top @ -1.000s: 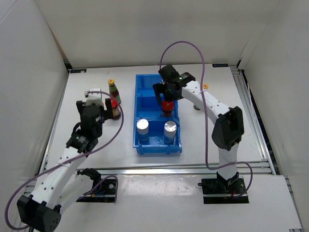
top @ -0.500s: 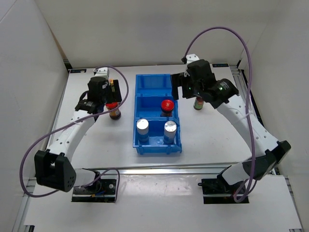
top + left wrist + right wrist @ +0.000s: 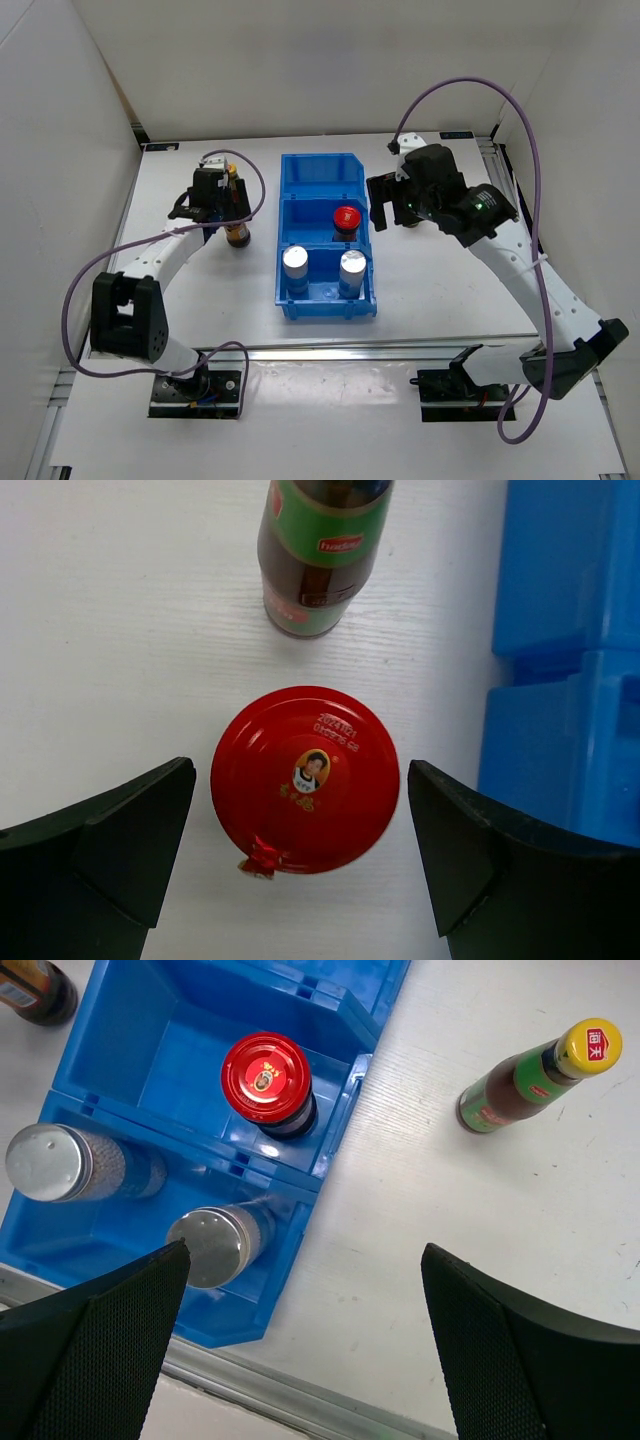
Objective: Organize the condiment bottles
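Left of the blue plastic bin (image 3: 285, 215): dark glass jar with a red lid (image 3: 305, 780), upright on the white table (image 3: 120, 630), apart from the bin wall.
Just beyond that jar: slim brown bottle with a green label (image 3: 322, 550), upright, near the jar but not touching; cap cut off in the left wrist view.
Left gripper (image 3: 300, 770): jaws spread wide, straight above the red lid, one black finger (image 3: 100, 850) to each side with a clear gap; nothing held.
Bin, middle compartment: second dark red-lidded jar (image 3: 265, 1078), upright, toward the right wall, close to the divider.
Bin, near compartment: white-blue shaker with a silver cap (image 3: 50, 1160) on the left, matching silver-capped shaker (image 3: 210, 1245) on the right, both upright, side by side, not touching.
Right of the bin: slim brown-green bottle with a yellow cap (image 3: 520, 1085), upright on the table, near the bin's right wall but apart from it; partly hidden behind the right arm in the overhead view.
Right gripper (image 3: 305, 1248): jaws wide apart, empty, hanging above the bin's right rim, between the middle-compartment jar and the yellow-capped bottle.
Top-left corner of the right wrist view: part of a dark bottle on the table beyond the bin; which one, impossible to tell.
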Motion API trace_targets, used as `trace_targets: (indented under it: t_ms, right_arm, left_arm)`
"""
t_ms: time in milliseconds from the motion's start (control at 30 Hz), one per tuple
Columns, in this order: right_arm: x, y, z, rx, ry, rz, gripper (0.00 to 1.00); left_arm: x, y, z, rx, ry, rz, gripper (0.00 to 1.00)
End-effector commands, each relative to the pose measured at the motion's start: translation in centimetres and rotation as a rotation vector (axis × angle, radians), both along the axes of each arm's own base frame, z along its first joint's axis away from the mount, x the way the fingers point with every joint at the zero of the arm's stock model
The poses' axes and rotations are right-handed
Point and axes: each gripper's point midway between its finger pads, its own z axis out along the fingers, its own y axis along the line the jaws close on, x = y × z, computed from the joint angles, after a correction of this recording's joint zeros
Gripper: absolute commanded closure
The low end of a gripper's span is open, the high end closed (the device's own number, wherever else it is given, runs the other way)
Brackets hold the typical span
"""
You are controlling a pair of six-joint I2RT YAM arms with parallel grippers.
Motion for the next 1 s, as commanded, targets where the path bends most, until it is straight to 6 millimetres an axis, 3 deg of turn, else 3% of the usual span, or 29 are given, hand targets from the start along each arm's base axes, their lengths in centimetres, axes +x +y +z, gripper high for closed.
trace_targets:
  t_ms: [0, 133, 167, 333, 467, 600, 633, 667, 800, 833, 967]
  right_arm:
    - [-0.4, 0.0, 0.6, 0.009, -0.018, 0.029, 0.00]
    - [-0.3, 0.2, 0.3, 0.008, -0.007, 0.036, 0.00]
    - [-0.3, 0.3, 0.8, 0.014, -0.016, 0.036, 0.00]
    - [-0.1, 0.6, 0.7, 0.014, -0.005, 0.043, 0.00]
    - [-0.3, 0.5, 0.6, 0.009, 0.003, 0.043, 0.00]
    - [-0.3, 0.5, 0.6, 0.008, 0.003, 0.043, 0.00]
    - [-0.3, 0.5, 0.6, 0.008, 0.003, 0.043, 0.00]
    - [-0.3, 0.5, 0.6, 0.008, 0.003, 0.043, 0.00]
    - [-0.3, 0.5, 0.6, 0.008, 0.003, 0.043, 0.00]
    - [-0.3, 0.5, 0.6, 0.008, 0.003, 0.043, 0.00]
    - [-0.1, 0.6, 0.3, 0.003, 0.010, 0.043, 0.00]
  left_arm:
    - [1.0, 0.0, 0.1, -0.020, -0.018, 0.010, 0.02]
    - [1.2, -0.1, -0.8, -0.015, 0.000, -0.003, 0.13]
    - [1.2, 0.3, -1.2, -0.014, 0.010, 0.006, 0.20]
    - [1.4, -0.1, -1.0, -0.028, 0.004, -0.010, 0.32]
    - [1.3, -0.1, -0.1, -0.025, -0.020, -0.016, 0.52]
    - [1.4, 0.1, 4.0, -0.023, -0.096, -0.014, 0.74]
    - [1.8, 0.1, 5.9, -0.020, -0.138, -0.021, 0.87]
    - [1.7, -0.5, 6.7, -0.023, -0.149, -0.035, 0.89]
    - [1.7, -1.8, 12.3, 0.024, -0.247, -0.062, 0.89]
    - [1.6, -2.3, 14.6, 0.028, -0.283, -0.076, 0.89]
    - [1.4, -3.7, 19.5, -0.007, -0.369, -0.116, 0.89]
